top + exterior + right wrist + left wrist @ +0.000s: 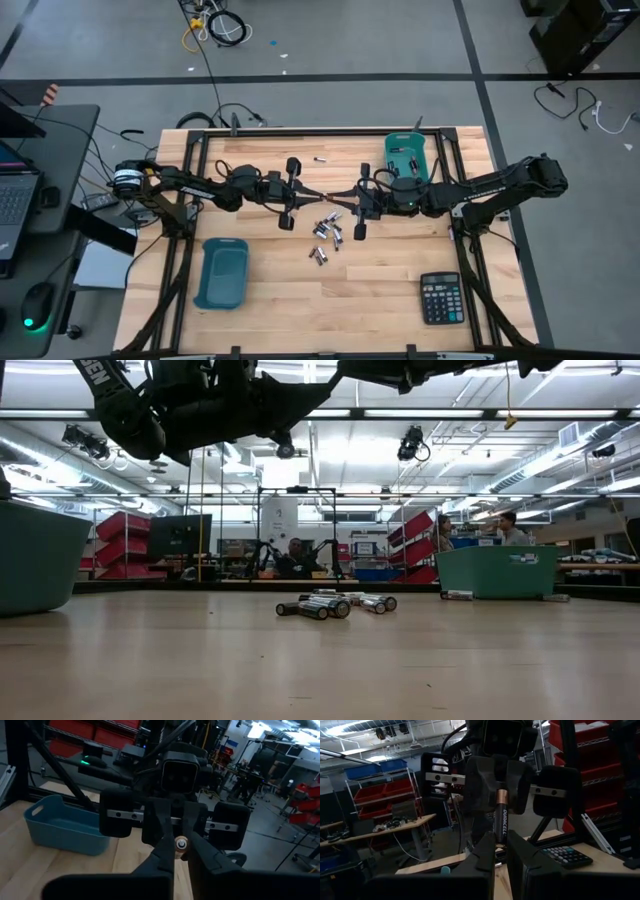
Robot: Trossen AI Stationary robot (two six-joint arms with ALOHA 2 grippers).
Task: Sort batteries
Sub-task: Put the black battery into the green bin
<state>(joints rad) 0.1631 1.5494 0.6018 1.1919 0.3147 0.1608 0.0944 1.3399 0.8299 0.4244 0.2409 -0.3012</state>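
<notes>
Two grippers meet nose to nose above the table's middle: the left gripper (501,851) and right gripper (181,851) both pinch one black, copper-capped battery (501,820) between them (held off the wood). The other batteries (326,233) lie heaped at 6 o'clock, just below.

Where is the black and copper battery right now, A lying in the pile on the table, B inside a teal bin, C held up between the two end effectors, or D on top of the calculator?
C: the battery is up in the air, with the left end effector shut on one end and the right end effector shut on the other, above the table.
</notes>
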